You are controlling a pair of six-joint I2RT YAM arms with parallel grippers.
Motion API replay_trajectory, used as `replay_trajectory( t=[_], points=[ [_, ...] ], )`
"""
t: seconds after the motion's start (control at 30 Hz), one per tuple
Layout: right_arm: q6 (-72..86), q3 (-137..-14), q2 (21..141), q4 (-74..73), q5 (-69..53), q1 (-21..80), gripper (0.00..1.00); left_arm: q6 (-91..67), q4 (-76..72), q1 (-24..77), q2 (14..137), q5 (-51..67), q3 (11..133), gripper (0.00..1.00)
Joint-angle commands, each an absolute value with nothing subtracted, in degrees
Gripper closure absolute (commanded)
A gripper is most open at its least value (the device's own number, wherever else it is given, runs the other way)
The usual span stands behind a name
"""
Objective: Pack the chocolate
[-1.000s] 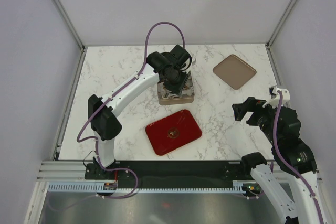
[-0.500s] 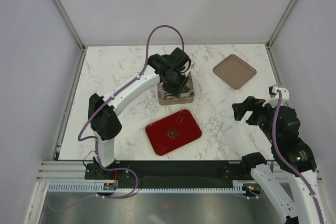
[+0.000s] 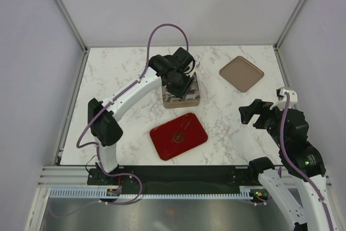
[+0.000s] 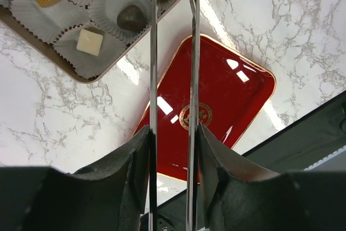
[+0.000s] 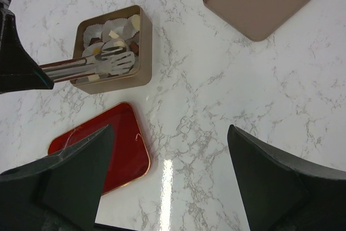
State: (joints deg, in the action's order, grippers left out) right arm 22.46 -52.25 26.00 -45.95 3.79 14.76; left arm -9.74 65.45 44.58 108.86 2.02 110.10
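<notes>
Left wrist view: the left gripper (image 4: pixel 172 139) squeezes thin silver metal tongs (image 4: pixel 153 52), their tips a little apart. Past it lies a shiny red rectangle tray (image 4: pixel 232 96). At 11 o'clock, white, dark and tan chocolate pieces (image 4: pixel 89 41) sit in white paper cups (image 4: pixel 105 4) inside a gold metal box (image 4: pixel 54 59). The right gripper (image 5: pixel 170 133) stands wide apart.

left claw (image 3: pixel 181 84): over gold box (image 3: pixel 186 101) | red tray (image 3: pixel 179 136): just in front | tan lid (image 3: pixel 241 73): back right | right claw (image 3: pixel 248 114): well apart

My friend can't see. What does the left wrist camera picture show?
The left gripper holds metal tongs whose tips reach a gold box of paper cups holding chocolates. A red tray lies beside it on the marble table.
</notes>
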Motion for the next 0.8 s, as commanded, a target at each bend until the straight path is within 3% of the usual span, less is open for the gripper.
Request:
replay_trajectory(
  t=[0.0, 0.27, 0.77],
  points=[
    [22.0, -52.1, 26.2, -44.8, 4.5, 14.7, 0.05, -9.3, 63.9, 44.3, 102.1, 0.2, 114.6, 0.56],
    [22.1, -52.2, 26.2, -44.7, 4.2, 14.7, 0.05, -11.7, 58.3, 38.2, 95.8, -4.9, 110.6, 0.57],
    [21.8, -51.9, 25.2, -44.6, 3.8, 14.8, 0.05, -16.0, 41.4, 12.1, 91.1, -2.7, 87.3, 0.5]
  ],
)
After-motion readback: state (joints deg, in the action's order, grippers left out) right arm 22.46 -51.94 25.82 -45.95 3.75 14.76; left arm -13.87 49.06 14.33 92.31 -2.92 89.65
